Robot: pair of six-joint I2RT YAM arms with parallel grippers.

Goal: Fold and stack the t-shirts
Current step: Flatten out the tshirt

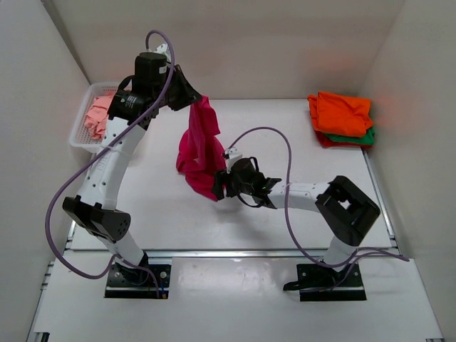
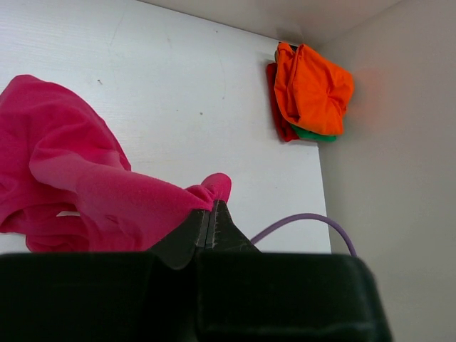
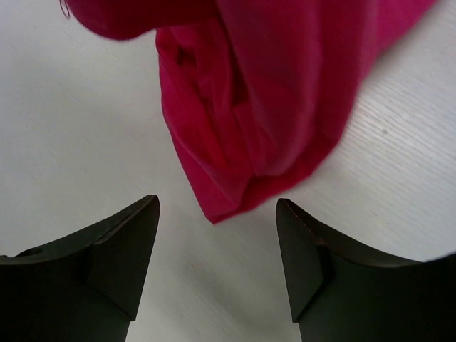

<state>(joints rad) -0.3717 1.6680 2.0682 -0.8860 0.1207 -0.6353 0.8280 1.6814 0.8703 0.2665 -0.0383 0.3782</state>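
My left gripper (image 1: pixel 194 100) is shut on the magenta-pink t-shirt (image 1: pixel 201 147) and holds it up so it hangs down to the table; the wrist view shows the cloth (image 2: pixel 85 189) pinched at the closed fingertips (image 2: pixel 209 211). My right gripper (image 1: pixel 219 187) is open, low at the shirt's bottom corner (image 3: pixel 235 107), which hangs just ahead of its spread fingers (image 3: pixel 128 242). A folded stack sits at the far right: orange t-shirt (image 1: pixel 342 112) on top, green (image 1: pixel 365 138) and red (image 1: pixel 329 141) beneath. A pale salmon-pink t-shirt (image 1: pixel 97 117) lies in the basket.
The white mesh basket (image 1: pixel 80 135) stands at the far left against the wall. The stack also shows in the left wrist view (image 2: pixel 311 88). White walls enclose the table on three sides. A purple cable (image 1: pixel 274 137) loops over the right arm.
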